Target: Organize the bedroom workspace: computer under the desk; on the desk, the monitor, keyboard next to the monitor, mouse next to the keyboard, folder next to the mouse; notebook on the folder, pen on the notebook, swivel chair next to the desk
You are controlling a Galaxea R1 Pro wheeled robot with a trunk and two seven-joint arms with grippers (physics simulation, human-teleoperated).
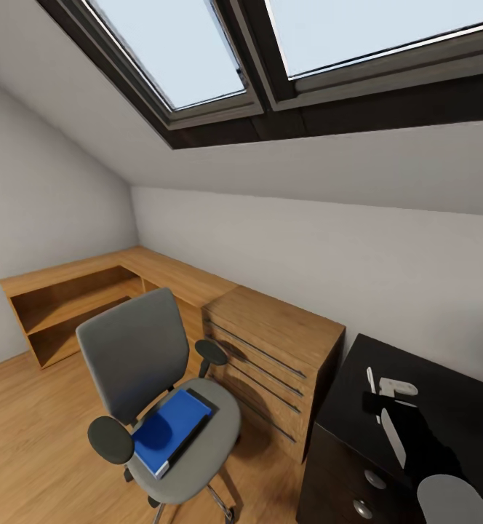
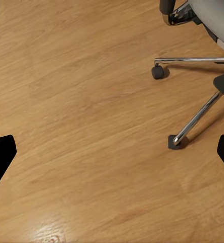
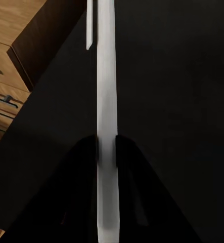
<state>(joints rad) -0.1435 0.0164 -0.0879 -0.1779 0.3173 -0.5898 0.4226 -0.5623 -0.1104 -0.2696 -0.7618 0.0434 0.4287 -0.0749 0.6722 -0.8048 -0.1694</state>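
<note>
While the blue folder (image 1: 172,429) lies flat on the grey padded seat of the swivel chair (image 1: 136,356), everything else here can be placed from that chair. To its left and behind it runs a low wooden shelf unit (image 1: 67,306) with open compartments along the wall. In the left wrist view the left gripper (image 2: 112,152) hangs over the wooden plank floor (image 2: 81,126) just beside the chair's chrome legs and castors, its two dark fingertips at opposite edges of the picture, wide apart and empty. Right of the chair stands a wooden chest of drawers (image 1: 274,356) with thin bar handles, and beyond that a black, matt cabinet (image 1: 387,437) with round knobs. Over that black top the right gripper (image 3: 107,147) pinches the pen (image 3: 105,116), a slim white barrel with a clip; the dark pads press it on both sides.

The pen is smooth and thin, held near one end, so it could pivot or slip from the grip if the arm swings quickly. A white object (image 1: 396,386) near the gripper in the head view is probably part of the hand, though I cannot be sure. The chair rolls, so a nudge from the left arm might push the folder out of reach.
</note>
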